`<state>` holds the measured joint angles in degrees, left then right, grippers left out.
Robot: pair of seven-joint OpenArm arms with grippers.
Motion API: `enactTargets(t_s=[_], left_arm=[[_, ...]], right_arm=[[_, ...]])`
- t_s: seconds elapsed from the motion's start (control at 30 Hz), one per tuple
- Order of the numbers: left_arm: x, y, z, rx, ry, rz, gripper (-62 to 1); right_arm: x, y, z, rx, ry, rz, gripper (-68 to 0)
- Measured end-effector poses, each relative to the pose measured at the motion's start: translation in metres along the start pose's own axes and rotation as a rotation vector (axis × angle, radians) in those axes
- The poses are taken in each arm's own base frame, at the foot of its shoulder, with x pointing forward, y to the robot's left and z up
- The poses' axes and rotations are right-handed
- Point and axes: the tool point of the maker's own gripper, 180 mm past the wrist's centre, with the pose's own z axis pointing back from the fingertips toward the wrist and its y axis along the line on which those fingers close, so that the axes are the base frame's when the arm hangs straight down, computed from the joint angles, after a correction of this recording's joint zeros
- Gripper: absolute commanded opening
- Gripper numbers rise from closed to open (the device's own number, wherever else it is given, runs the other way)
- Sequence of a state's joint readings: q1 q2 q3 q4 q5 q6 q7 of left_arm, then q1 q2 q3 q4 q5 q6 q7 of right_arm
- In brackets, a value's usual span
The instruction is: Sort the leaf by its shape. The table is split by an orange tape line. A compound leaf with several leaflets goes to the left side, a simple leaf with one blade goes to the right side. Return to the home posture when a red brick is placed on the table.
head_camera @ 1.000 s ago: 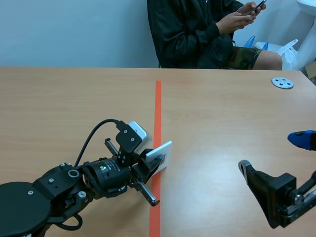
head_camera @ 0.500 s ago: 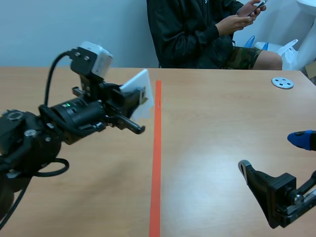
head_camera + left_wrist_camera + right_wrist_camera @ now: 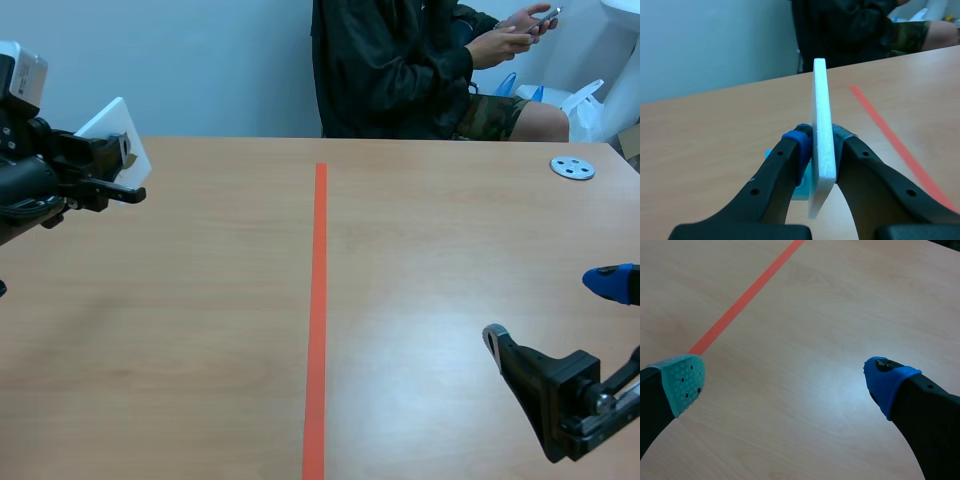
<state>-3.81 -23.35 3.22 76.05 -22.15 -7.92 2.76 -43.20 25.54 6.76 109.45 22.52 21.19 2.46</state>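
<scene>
A white flat card (image 3: 118, 128) is pinched edge-on in my left gripper (image 3: 112, 168), raised above the table's far left side. In the left wrist view the card (image 3: 821, 95) stands upright between the two fingers of the left gripper (image 3: 821, 136), and its printed face cannot be seen, so the leaf shape is hidden. The orange tape line (image 3: 318, 300) runs down the middle of the table, to the right of the card. My right gripper (image 3: 550, 310) hangs low at the near right, open, with only bare table between the fingers of the right gripper (image 3: 790, 375).
A person (image 3: 400, 70) sits across the table holding a phone. A small grey round disc (image 3: 572, 168) lies at the far right of the table. The tape line (image 3: 747, 292) passes ahead-left of the right gripper.
My left arm has lifted the white card from beside the tape line and swung it up and far to the left. The right arm has not moved.
</scene>
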Motion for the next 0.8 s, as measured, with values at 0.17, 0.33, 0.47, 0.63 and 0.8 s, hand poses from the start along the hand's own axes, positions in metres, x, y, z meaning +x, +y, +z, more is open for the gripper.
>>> enactTargets(t_s=[0.17,0.33,0.47,0.63,0.8], left_arm=[[-0.038,0.025,0.006,0.070,0.068,0.021,-57.1],[-0.074,0.045,0.009,0.133,0.117,0.076,-57.1],[-0.086,0.066,0.007,0.186,0.115,0.087,-57.1],[-0.093,0.086,0.002,0.246,0.094,0.104,-57.0],[-0.110,0.089,0.001,0.288,0.095,0.146,-56.9]], right_arm=[[0.002,-0.003,-0.003,-0.004,0.001,0.008,0.4],[0.006,-0.005,-0.005,-0.008,-0.006,0.014,0.4],[0.005,-0.005,-0.005,-0.009,-0.006,0.014,0.4],[0.006,-0.005,-0.005,-0.008,-0.006,0.014,0.4],[0.005,-0.005,-0.005,-0.009,-0.006,0.014,0.4]])
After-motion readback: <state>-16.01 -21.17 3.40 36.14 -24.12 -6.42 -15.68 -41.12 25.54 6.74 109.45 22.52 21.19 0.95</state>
